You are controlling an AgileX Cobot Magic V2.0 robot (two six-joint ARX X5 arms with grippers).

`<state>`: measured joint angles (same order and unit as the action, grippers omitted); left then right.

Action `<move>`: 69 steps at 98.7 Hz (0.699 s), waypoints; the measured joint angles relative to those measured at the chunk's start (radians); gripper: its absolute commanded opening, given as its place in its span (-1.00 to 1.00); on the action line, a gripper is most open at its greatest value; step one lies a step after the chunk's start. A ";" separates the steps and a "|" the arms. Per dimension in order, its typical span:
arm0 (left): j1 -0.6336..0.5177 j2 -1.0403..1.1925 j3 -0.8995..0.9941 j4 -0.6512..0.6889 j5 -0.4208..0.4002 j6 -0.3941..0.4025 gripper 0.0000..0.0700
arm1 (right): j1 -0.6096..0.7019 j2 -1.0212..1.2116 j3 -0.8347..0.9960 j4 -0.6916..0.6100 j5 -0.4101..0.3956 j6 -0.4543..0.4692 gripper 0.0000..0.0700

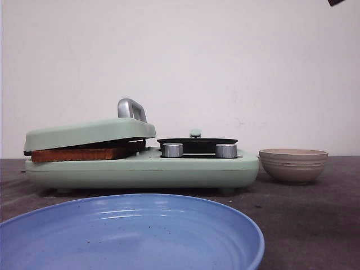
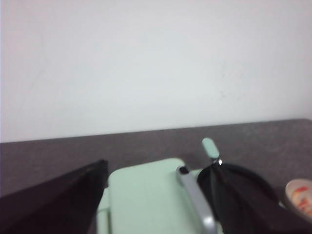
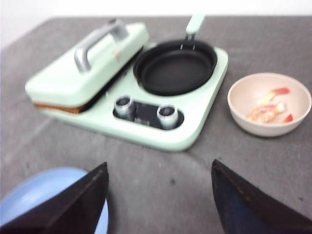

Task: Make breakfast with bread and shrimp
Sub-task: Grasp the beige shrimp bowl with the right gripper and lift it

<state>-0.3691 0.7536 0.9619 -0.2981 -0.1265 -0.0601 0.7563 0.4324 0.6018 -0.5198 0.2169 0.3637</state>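
Under the press lid [image 1: 90, 133] sits the bread [image 1: 81, 153], clamped on the left half of the green cooker [image 1: 140, 169]; only its browned edge shows, and from the right wrist view the same crust line peeks out below the lid. How many slices lie there cannot be told. Lid rests slightly tilted on the bread, metal handle [image 1: 131, 108] on top. Beside it, the black pan [image 3: 175, 67] is bare. Two knobs [image 3: 146, 111] sit in front of the pan. Shrimp [image 3: 268, 108] lie in the beige bowl [image 3: 269, 127], just right of the cooker, apart from it. Blue plate [image 1: 132, 233] nearest the robot, nothing on it.

Left gripper [image 2: 156, 195] is held back from the lid, jaws spread, not yet at the handle. Right gripper [image 3: 158, 195] hangs back above the table between plate and cooker, jaws also spread, holding nothing.

Judgement: the bread looks toasted, so lifting the lid seems the step in hand. To do it well, drop the left jaws squarely astride the handle, close across its bar, then swing up along the hinge arc, not straight up, or the whole cooker may drag. Right arm could take the shrimp to the pan meanwhile.
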 measured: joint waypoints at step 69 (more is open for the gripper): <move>0.007 -0.180 0.000 -0.103 -0.024 0.037 0.13 | -0.476 0.589 0.402 -0.007 -0.253 -0.003 0.18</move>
<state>-0.3622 0.5735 0.9619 -0.4011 -0.1509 -0.0235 0.2802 1.0218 1.0039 -0.5266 -0.0357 0.3607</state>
